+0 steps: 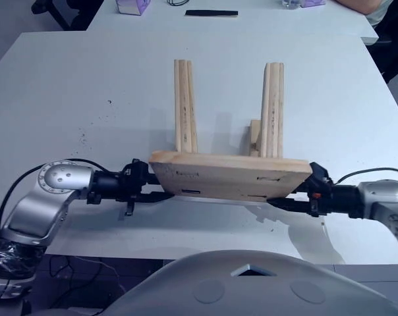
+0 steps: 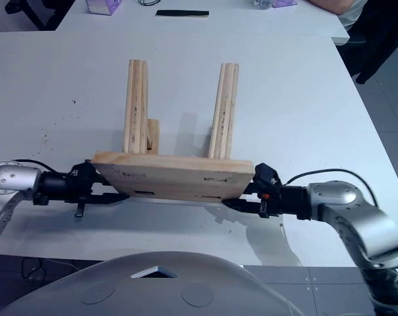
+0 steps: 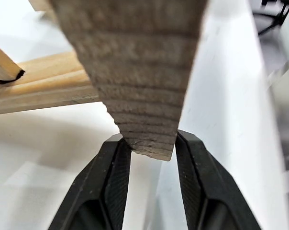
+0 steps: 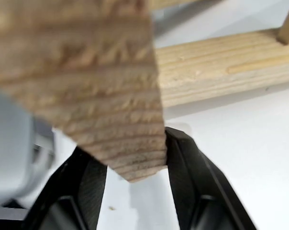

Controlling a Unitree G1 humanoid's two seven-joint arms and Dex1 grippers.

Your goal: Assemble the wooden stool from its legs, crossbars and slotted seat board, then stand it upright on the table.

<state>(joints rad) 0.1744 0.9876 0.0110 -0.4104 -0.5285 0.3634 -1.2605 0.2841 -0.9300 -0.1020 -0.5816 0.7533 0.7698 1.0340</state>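
Observation:
The assembled wooden stool lies tipped over on the white table (image 1: 67, 99). Its slotted seat board (image 1: 228, 178) is nearest me, and its leg pairs (image 1: 184, 105) (image 1: 273, 108) point away. A short crossbar (image 1: 254, 137) shows between the legs. My left gripper (image 1: 153, 191) is shut on the board's left end and my right gripper (image 1: 294, 197) on its right end. In the left wrist view the black fingers (image 3: 111, 182) clamp the board's end grain (image 3: 139, 72). The right wrist view shows its fingers (image 4: 183, 177) pinching the other end (image 4: 96, 96), with a leg (image 4: 221, 72) beyond.
A black strip (image 1: 211, 12) and a purple box (image 1: 133, 6) lie on a second table behind. The table's front edge (image 1: 120, 253) runs just below my arms. Open tabletop spreads left, right and beyond the stool.

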